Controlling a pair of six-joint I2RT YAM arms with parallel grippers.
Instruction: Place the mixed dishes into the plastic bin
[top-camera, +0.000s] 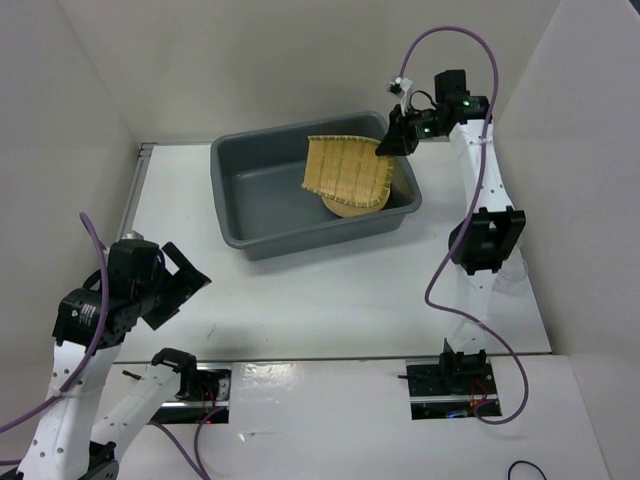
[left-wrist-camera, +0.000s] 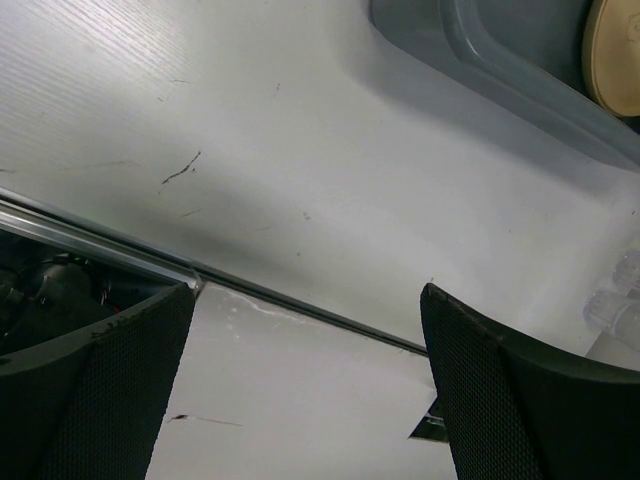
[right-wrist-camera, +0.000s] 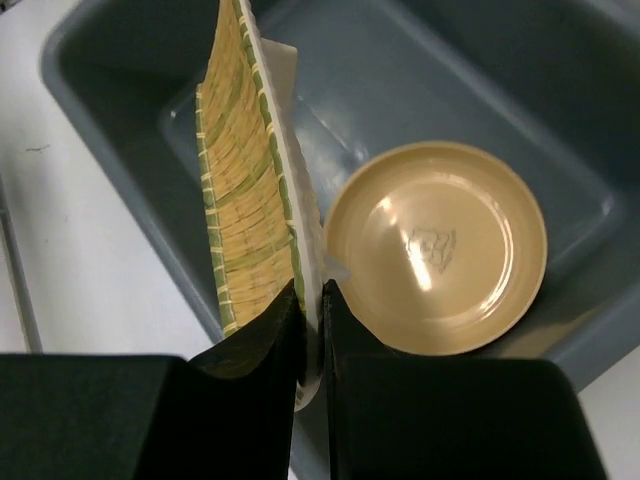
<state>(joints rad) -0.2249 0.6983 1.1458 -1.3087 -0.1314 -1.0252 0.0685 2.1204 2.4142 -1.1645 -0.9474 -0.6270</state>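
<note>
- Where the white table (top-camera: 330, 300) spreads between pale walls (top-camera: 90, 100), my left gripper (left-wrist-camera: 308, 295) hovers above it, jaws spread, holding nothing.
- My right gripper (right-wrist-camera: 312, 290) pinches the bamboo tray (right-wrist-camera: 240, 180) by its edge, tilted above the plastic bin (top-camera: 250, 200).
- Plastic bin, far side of the table: one tan plate (right-wrist-camera: 435, 245) lying flat inside.

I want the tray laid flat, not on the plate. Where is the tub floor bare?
The deep dark-grey plastic tub has bare floor across its left half, between its left wall and the round tan plate. The right end is crowded: the plate lies there, and the woven bamboo tray hangs tilted above it, pinched in the right hand.
</note>
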